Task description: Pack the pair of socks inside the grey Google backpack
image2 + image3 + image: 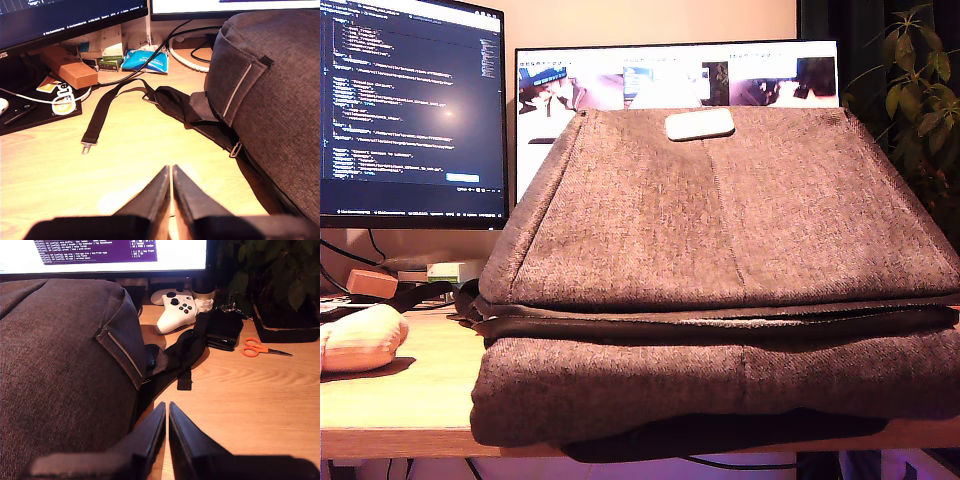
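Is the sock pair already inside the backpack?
No, the pair of socks lies on the desk beside the closed backpack.

I can read nothing for certain: the code on the dark monitor and the print on the blue packet (on my desk) are too small.

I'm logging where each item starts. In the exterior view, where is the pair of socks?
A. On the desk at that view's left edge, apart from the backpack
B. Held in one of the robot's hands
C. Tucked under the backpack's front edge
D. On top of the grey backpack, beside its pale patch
A: the pair of socks lies on the desk at the exterior view's left edge, with bare wood between it and the grey Google backpack.
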